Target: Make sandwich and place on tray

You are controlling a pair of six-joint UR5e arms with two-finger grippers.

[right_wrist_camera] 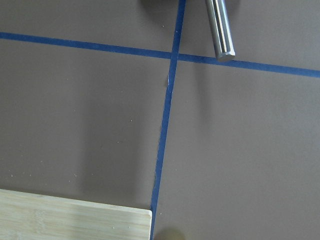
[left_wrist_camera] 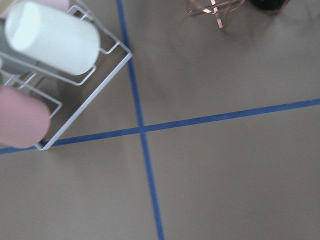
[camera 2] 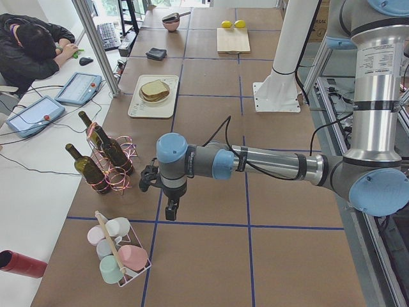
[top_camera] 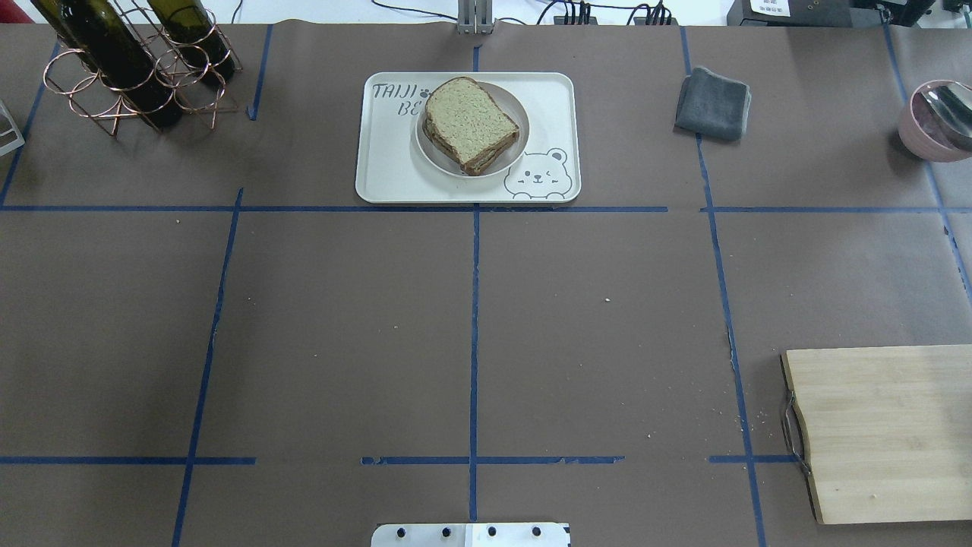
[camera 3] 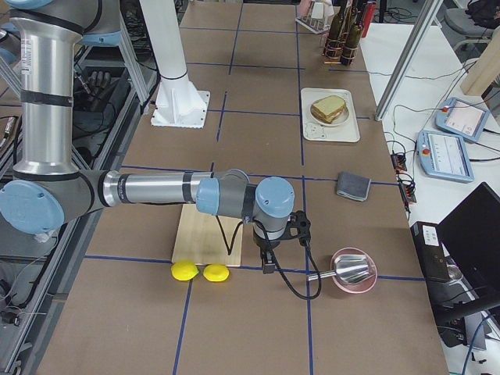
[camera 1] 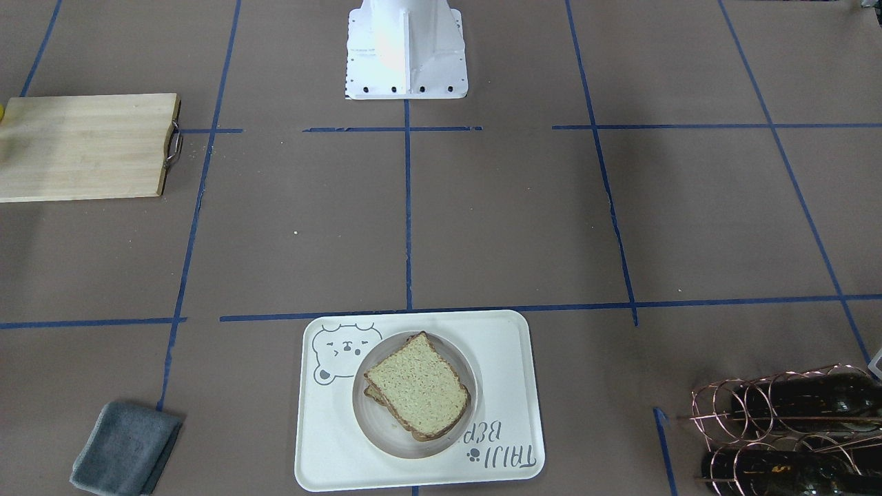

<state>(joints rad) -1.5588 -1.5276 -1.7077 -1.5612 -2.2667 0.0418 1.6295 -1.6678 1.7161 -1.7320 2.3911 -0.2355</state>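
The sandwich (camera 1: 417,386) lies on a small round white plate (camera 1: 375,424) that stands on the cream tray (camera 1: 510,372) with the bear drawing. I see the top bread slice and the edge of the lower one; the egg is hidden. The sandwich (top_camera: 471,123) and the tray (top_camera: 387,171) also show in the overhead view at the far middle. My left gripper (camera 2: 169,208) hangs over the table near the bottle rack, far from the tray. My right gripper (camera 3: 267,262) hangs by the cutting board's corner. I cannot tell whether either is open or shut.
A wooden cutting board (top_camera: 888,433) lies at the near right, with two lemons (camera 3: 199,271) beside it. A pink bowl (top_camera: 930,125) with a metal ladle, a grey cloth (top_camera: 712,104), a copper bottle rack (top_camera: 129,68) and a cup rack (camera 2: 118,252) stand around.
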